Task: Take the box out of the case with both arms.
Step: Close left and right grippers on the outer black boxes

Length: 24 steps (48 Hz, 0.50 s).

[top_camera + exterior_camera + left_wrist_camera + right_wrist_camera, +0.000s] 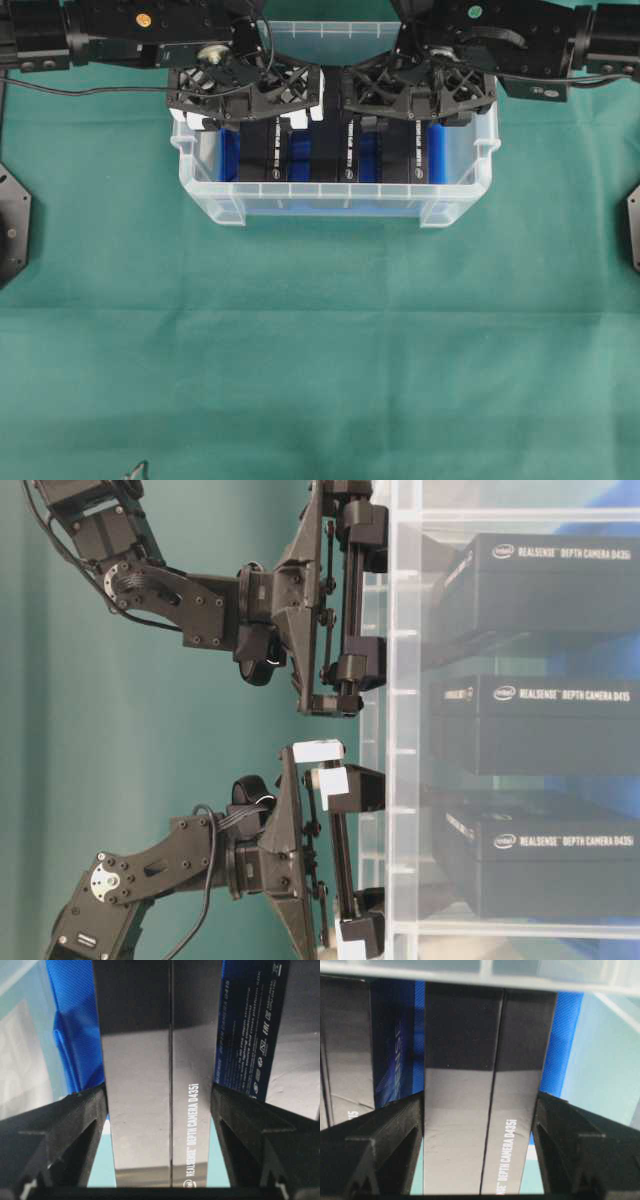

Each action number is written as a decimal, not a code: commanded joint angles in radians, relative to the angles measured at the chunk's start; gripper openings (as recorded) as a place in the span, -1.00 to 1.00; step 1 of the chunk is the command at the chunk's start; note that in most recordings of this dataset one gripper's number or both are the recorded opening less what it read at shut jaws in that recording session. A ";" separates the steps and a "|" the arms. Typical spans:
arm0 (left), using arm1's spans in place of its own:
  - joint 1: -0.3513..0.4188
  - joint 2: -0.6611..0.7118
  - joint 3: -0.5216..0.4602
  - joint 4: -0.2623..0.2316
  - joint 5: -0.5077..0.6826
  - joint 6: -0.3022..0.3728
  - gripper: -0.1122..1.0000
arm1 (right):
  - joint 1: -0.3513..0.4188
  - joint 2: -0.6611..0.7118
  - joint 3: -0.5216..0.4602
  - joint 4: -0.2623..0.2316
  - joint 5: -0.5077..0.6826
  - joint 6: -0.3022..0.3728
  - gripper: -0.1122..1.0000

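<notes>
Inside the clear case on the green counter, three black boxes stood on edge; the left fingers clamped the left box, the right fingers the right box.

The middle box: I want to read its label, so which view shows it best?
The table-level view: the middle box shows its whole printed side through the case wall. Overhead gives only a thin edge between the arms. Each wrist view shows just a sliver beside the gripped box.
</notes>
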State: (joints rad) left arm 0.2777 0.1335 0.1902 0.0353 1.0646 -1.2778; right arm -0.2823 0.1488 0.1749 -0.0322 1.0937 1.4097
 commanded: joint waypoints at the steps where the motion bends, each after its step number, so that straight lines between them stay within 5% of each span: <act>1: 0.005 -0.012 -0.026 0.003 -0.003 -0.002 0.33 | 0.003 -0.017 -0.021 0.003 -0.006 0.002 0.37; 24: -0.011 -0.021 -0.161 0.005 0.092 0.020 0.33 | 0.003 -0.069 -0.120 -0.011 0.146 0.000 0.37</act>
State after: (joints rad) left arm 0.2746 0.1335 0.0859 0.0353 1.1336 -1.2579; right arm -0.2807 0.1289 0.1074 -0.0383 1.2057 1.4097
